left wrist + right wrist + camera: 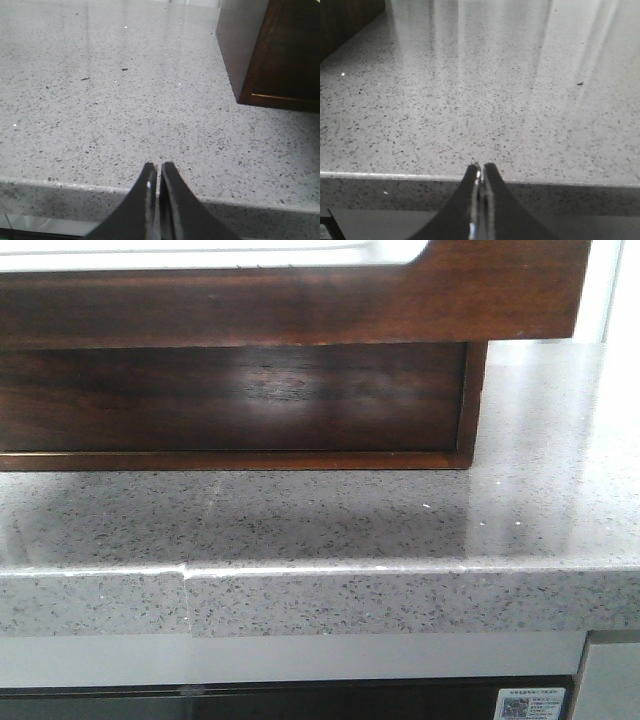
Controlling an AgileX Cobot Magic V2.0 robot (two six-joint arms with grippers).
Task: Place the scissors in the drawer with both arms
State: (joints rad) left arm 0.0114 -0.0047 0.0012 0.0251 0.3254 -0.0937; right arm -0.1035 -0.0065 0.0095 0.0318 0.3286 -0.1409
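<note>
While both claws, left claw (156,172) and right claw (480,172), sit closed and empty at the counter (330,530) edge, I log scissors unseen, wooden drawer unit's upper drawer pulled out.

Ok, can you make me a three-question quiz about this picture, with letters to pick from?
1. Where does the wooden drawer unit sit?
A on the counter
B on the floor
C hanging on a wall

2. What colour is the counter?
A plain red
B speckled grey
C bright green

3. How is the left gripper?
A wide open
B holding scissors
C shut, holding nothing

Answers:
1 A, its base rests on the stone top.
2 B, grey with dark flecks.
3 C, its fingers meet with nothing between. The right gripper looks the same.
</note>
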